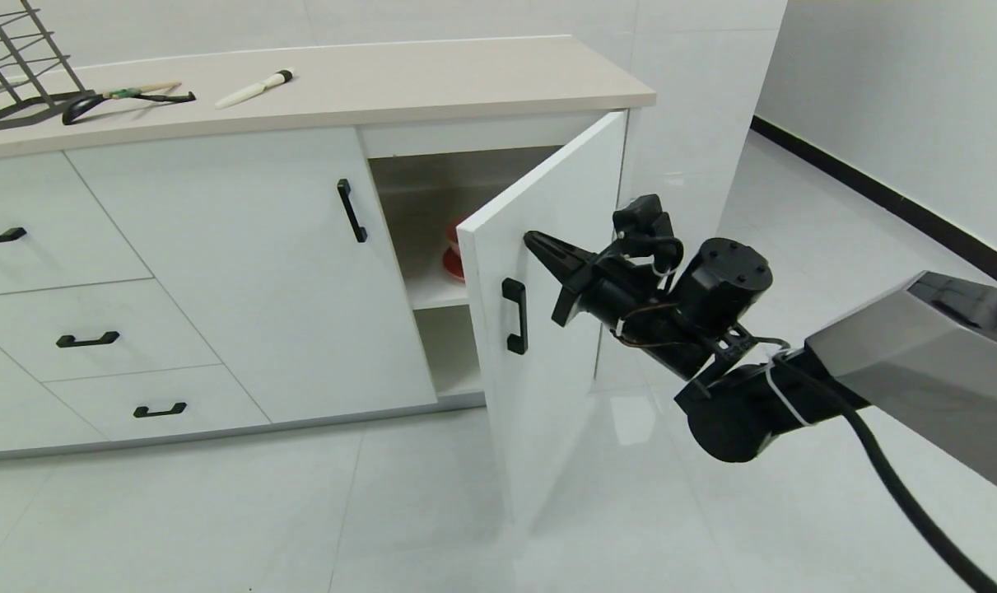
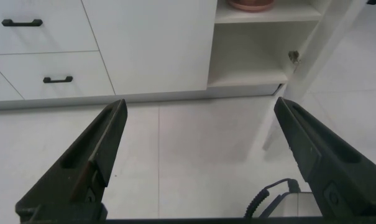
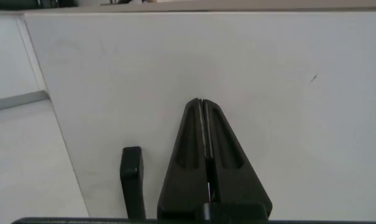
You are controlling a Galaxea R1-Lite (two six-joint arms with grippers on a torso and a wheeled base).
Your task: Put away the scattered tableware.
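Right end effector (image 1: 533,239), pinched closed, I log at the open cabinet door (image 1: 547,189), left end effector (image 2: 200,106) spread wide; red dishes (image 1: 455,247) shelved inside, beige tabletop (image 1: 424,74), white tiled floor (image 1: 218,511).

Black right gripper (image 1: 533,239), silver forearm (image 1: 918,350)

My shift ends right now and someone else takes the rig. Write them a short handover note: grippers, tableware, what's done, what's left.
Left gripper: open, empty, low over the floor in front of the cabinet.
Right gripper: shut, empty, at the outer face of the cabinet door, near its handle; contact unclear.
Things: dark utensils and a pale utensil lie on the counter; a red dish sits on the cabinet shelf.
Done: the door stands open.
Left: the counter utensils are not yet picked up or stored.
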